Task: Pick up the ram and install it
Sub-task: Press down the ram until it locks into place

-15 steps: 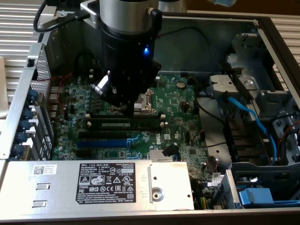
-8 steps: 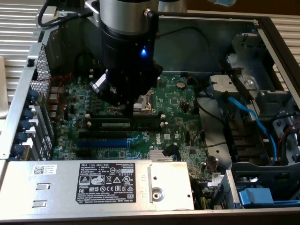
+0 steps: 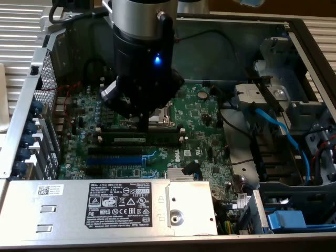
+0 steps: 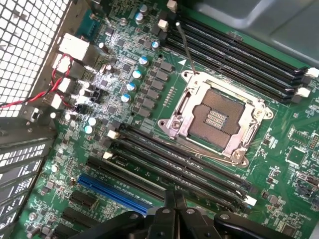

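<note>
The ram (image 3: pixel 140 138) is a long dark stick with a small white label. It stands in one of the black slots just in front of the CPU socket (image 3: pixel 160 116) on the green motherboard (image 3: pixel 199 136). My gripper (image 3: pixel 143 125) hangs straight down over the middle of the stick, fingers shut together with nothing between them. In the wrist view the shut gripper (image 4: pixel 174 195) sits right over the ram (image 4: pixel 142 170) in its slot. I cannot tell whether the fingertips touch its top edge.
A blue slot (image 3: pixel 113 159) lies just in front of the black slots. The silver power supply (image 3: pixel 110 205) with its label covers the near side. Blue cables (image 3: pixel 278 131) and drive brackets stand at the exterior view's right. The case's perforated wall (image 4: pixel 30 45) and red-black wires (image 4: pixel 35 97) border the board.
</note>
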Robot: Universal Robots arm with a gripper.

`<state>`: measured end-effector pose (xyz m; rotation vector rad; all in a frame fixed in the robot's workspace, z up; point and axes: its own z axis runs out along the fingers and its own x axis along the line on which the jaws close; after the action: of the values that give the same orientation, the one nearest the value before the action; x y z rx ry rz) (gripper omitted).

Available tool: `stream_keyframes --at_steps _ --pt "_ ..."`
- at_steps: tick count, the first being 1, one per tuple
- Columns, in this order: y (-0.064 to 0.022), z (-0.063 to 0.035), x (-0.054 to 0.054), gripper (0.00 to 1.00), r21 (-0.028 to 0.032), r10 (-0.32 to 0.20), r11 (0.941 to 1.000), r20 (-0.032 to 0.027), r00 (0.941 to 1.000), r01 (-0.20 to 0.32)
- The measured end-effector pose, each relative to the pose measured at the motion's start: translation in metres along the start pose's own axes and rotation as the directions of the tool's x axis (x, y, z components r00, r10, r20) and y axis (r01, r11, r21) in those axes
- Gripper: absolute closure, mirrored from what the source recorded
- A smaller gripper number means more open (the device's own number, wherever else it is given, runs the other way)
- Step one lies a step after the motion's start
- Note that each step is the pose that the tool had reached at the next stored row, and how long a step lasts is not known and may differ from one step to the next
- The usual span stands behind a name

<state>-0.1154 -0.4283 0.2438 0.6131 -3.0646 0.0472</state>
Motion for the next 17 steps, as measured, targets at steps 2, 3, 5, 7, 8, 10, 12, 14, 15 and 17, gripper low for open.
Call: stream_keyframes --at_steps 2,3,5,7,8,10,12,14,15,17 --pt "0.0 0.0 0.0 0.9 -0.0007 0.031 0.9995 -0.0008 0.9995 -0.031" --pt "0.0 0.0 0.0 0.9 -0.001 0.046 0.9989 -0.0012 0.9989 -0.046" --pt "0.0 0.0 0.0 0.9 -0.0016 0.079 0.9969 -0.0021 0.9969 -0.079" --pt "0.0 0.0 0.0 0.9 -0.0022 0.108 0.9941 -0.003 0.9941 -0.108" --pt "0.0 0.0001 0.0 0.9 -0.0025 0.125 0.9922 -0.0033 0.9922 -0.125" --pt "0.0 0.0001 0.0 0.9 -0.0031 0.155 0.9878 -0.0043 0.9878 -0.155" --pt "0.0 0.0001 0.0 0.9 -0.0036 0.188 0.9822 -0.0053 0.9822 -0.188" --pt "0.0 0.0001 0.0 0.9 -0.0042 0.218 0.9759 -0.0062 0.9759 -0.218" --pt "0.0 0.0001 0.0 0.9 -0.0044 0.233 0.9725 -0.0066 0.9725 -0.233" --pt "0.0 0.0 0.0 0.9 -0.0048 0.263 0.9647 -0.0077 0.9647 -0.263"
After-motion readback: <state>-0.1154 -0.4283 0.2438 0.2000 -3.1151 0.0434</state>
